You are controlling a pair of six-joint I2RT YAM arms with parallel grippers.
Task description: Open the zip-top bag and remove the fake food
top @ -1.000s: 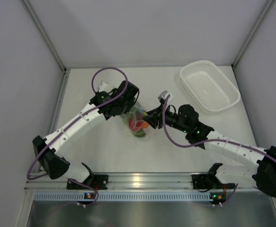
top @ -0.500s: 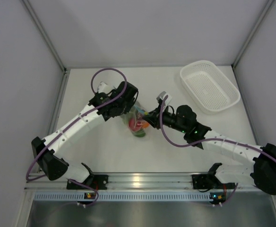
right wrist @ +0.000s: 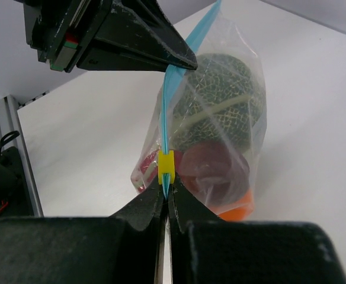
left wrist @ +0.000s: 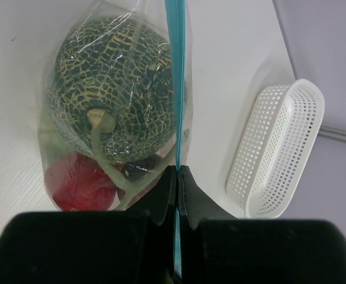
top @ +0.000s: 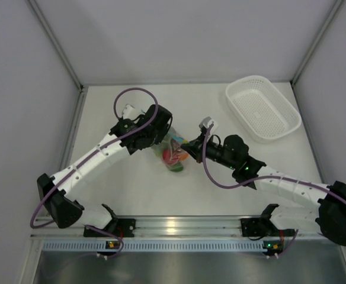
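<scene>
The left hand (left wrist: 177, 171) is closed, its fingertips pinching the light blue zip strip (left wrist: 176, 71) of the zip-top bag (left wrist: 111, 12). The strip runs straight away from those fingertips. To one side of it, the bag's clear plastic holds a netted green melon (left wrist: 114, 89) and, nearer the hand, a red ball (left wrist: 78, 183). Farther out on the strip's other side, a white basket (left wrist: 276, 148) sits on the counter (left wrist: 232, 71), well apart from the bag.

The right hand (right wrist: 166, 192) is closed too, clamped on the same strip just beneath a yellow slider (right wrist: 166, 164). Close beside its fingertips, a dark red piece (right wrist: 211, 171) and an orange piece (right wrist: 238, 208) lie inside the bag, with the melon beyond them.
</scene>
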